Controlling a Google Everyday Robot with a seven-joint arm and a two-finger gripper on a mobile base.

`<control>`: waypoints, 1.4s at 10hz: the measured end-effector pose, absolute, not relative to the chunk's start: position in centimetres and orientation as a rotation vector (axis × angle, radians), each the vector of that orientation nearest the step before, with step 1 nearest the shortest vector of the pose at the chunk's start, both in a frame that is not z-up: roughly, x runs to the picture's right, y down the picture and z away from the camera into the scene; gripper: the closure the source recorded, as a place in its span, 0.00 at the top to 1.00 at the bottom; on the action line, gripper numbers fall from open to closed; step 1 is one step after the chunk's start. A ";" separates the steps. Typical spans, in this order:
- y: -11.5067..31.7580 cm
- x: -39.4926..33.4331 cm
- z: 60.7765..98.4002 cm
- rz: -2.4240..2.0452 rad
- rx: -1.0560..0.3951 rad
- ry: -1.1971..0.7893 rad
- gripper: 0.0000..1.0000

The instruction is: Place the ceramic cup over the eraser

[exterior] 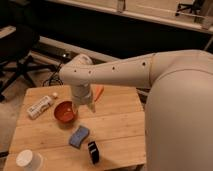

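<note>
**Cup not yet picked up, gripper empty above the bowl**

The gripper (89, 104) hangs off the wrist, pointing down, just right of the red bowl (65, 111). Its jaws are apart w/ nothing between them.

The ceramic cup (27, 160) stands upright at the table's (122, 125) near-left corner, axis vertical, mouth apparently up. It's well apart from the arm, prob. since the reach hasn't begun.

The eraser (93, 151) sits near the front edge, just beside the blue sponge (79, 136). Its long axis runs approx. front-to-back (flat or on edge, can't tell). To cover it, the cup likely needs inverting.
</note>
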State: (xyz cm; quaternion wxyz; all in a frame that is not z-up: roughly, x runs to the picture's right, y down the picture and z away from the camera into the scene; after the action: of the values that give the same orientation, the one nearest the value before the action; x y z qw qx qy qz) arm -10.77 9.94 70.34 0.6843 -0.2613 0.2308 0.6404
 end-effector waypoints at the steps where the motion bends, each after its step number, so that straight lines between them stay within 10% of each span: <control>1: 9.9 -10.8 70.3 1.435 -0.586 0.517 0.65; 14: 10.2 -9.0 69.9 1.457 -0.499 0.462 0.65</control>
State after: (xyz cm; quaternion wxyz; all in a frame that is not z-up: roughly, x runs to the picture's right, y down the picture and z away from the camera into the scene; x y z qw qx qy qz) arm -9.05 10.20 69.89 0.6940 -0.2236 0.2068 0.6523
